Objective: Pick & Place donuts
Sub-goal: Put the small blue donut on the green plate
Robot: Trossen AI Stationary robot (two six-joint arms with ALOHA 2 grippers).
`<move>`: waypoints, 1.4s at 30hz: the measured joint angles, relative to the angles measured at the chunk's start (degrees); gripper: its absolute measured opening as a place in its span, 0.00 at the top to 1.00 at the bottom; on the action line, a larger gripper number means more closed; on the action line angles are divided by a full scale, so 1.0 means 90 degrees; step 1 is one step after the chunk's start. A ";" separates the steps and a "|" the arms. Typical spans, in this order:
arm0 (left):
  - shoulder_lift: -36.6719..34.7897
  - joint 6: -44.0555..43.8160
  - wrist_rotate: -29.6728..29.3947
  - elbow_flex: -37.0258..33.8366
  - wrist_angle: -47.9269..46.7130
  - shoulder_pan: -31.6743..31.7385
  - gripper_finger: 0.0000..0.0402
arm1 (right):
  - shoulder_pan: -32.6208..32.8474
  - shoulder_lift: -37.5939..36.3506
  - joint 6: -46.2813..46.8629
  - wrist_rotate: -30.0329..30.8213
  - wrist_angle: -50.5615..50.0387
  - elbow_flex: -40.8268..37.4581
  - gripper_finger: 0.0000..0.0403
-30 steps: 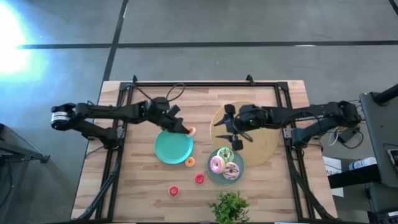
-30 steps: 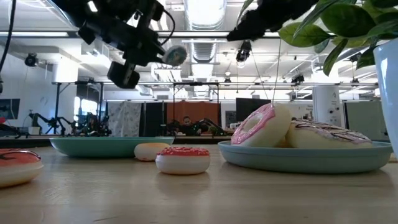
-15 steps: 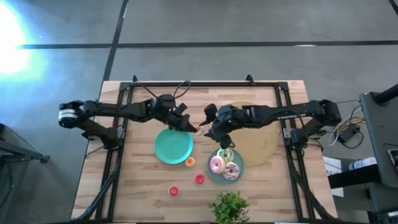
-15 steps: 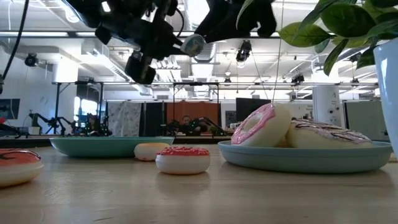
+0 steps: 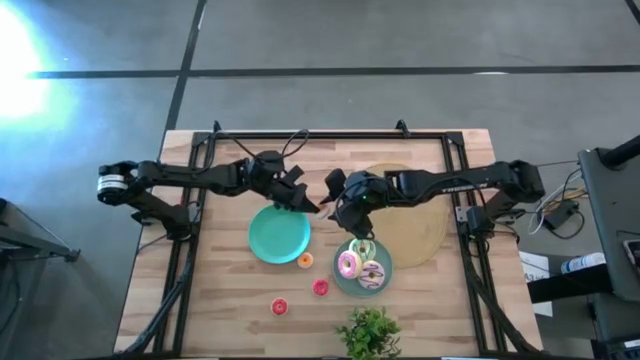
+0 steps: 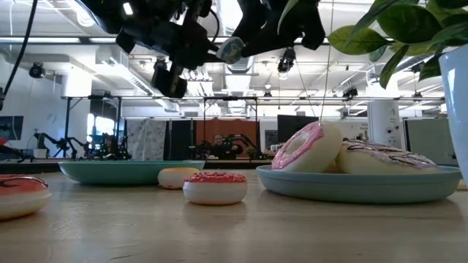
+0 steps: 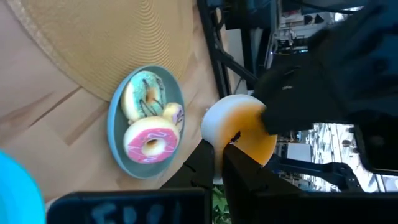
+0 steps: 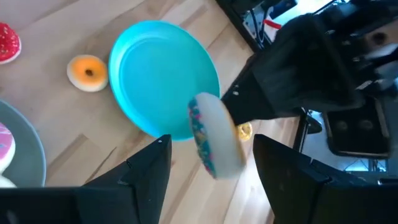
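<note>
My left gripper (image 5: 303, 202) is shut on a tiny donut (image 7: 239, 127), white with blue-teal icing and coloured sprinkles, held in the air between the two plates. My right gripper (image 5: 334, 204) is open and faces it. Its fingers (image 8: 146, 177) stand on either side of the donut (image 8: 214, 143), and I cannot tell whether they touch it. In the low view the donut (image 6: 230, 50) hangs high between both grippers. Pink, green and white-purple donuts (image 5: 360, 262) lie on the grey-teal plate (image 5: 338, 280). The bright teal plate (image 5: 278, 238) carries nothing. My left gripper pinches the tiny donut by its rim (image 7: 219, 138) between its two fingertips (image 7: 239, 165). The donut is lifted clear of the table and sticks out beyond the fingers toward my right gripper.
Three tiny donuts lie on the wood near the plates: an orange one (image 5: 305, 260), a red one (image 5: 320, 287) and another red one (image 5: 279, 306). A tan woven mat (image 5: 415, 225) lies under my right arm. A potted plant (image 5: 370, 335) stands at the near edge.
My right gripper has swung from over the woven mat toward the table's left and now meets the donut. My left gripper has carried the donut up and a little toward the right.
</note>
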 joint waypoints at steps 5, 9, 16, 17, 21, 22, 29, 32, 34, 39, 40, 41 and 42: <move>0.0021 0.0005 0.0002 0.0008 0.0016 -0.0005 1.00 | 0.0003 0.0120 0.0004 0.0021 0.0120 -0.0005 0.47; 0.0032 0.0046 -0.0019 0.0008 -0.0015 -0.0017 1.00 | 0.0002 0.0164 0.0205 0.0037 0.0123 -0.0010 0.56; 0.0032 0.0137 -0.0400 0.0008 -0.0045 -0.0026 0.98 | -0.0002 0.0132 0.0873 0.0067 0.0071 -0.0010 0.81; 0.0032 0.0136 -0.0510 0.0008 -0.0090 -0.0036 0.96 | -0.0002 0.0130 0.1016 0.0065 0.0053 -0.0010 0.84; 0.0032 0.0133 -0.1121 0.0005 -0.0269 -0.0123 0.88 | -0.0002 0.0128 0.1688 -0.0078 -0.0133 -0.0010 0.95; 0.0032 0.0131 -0.1285 0.0004 -0.0281 -0.0147 0.85 | -0.0002 0.0119 0.1876 -0.0207 -0.0210 -0.0010 0.96; -0.0093 0.0258 -0.2068 0.0004 -0.0362 -0.0523 0.66 | -0.0016 0.0115 0.3701 -0.0965 -0.0619 -0.0012 0.95; -0.0368 0.0600 -0.3128 0.0047 -0.0413 -0.0914 0.62 | -0.0017 0.0142 0.4550 -0.0997 -0.0648 -0.0012 0.95; -0.0632 0.0920 -0.3861 0.0050 -0.0458 -0.1237 0.62 | -0.0029 0.0193 0.5125 -0.1006 -0.0651 -0.0012 0.95; -0.1324 0.1382 -0.5266 0.0050 -0.0770 -0.2143 0.62 | -0.0066 0.0592 0.6514 -0.1470 -0.0298 -0.0012 0.95; -0.1461 0.1458 -0.5456 0.0050 -0.0854 -0.2314 0.62 | -0.0066 0.0726 0.6719 -0.1628 -0.0143 -0.0014 0.95; -0.1584 0.1578 -0.5602 0.0050 -0.0864 -0.2479 0.62 | -0.0066 0.0841 0.6926 -0.1785 0.0083 -0.0014 0.95; -0.1719 0.1744 -0.5728 0.0052 -0.0870 -0.2619 0.62 | -0.0061 0.0977 0.7156 -0.1929 0.0297 -0.0007 0.95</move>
